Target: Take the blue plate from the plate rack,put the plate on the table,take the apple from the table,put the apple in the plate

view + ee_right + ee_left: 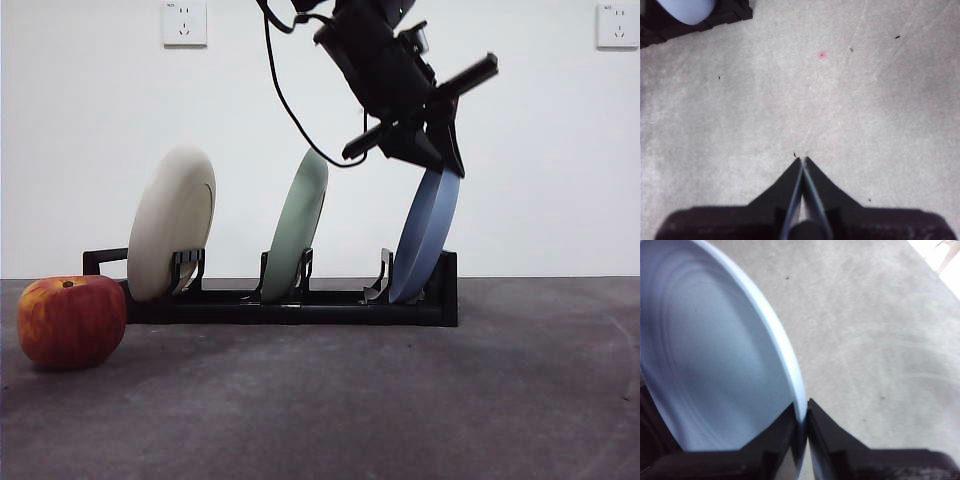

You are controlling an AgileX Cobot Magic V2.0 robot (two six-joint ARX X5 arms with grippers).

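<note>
Left gripper [443, 158] clamped on rim of matte light-blue round plate [424, 236], foot hidden in long black slotted rack [300, 305]. Right gripper [803, 159] jaws together over table.

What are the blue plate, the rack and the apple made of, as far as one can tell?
The blue plate, pinched at its rim by the left claw, looks like matte plastic or glazed ceramic: smooth, even colour, soft sheen. The rack looks like black plastic or coated metal, slightly glossy. The apple has streaked red-yellow skin and a stem dimple; real or imitation, I cannot tell.
</note>
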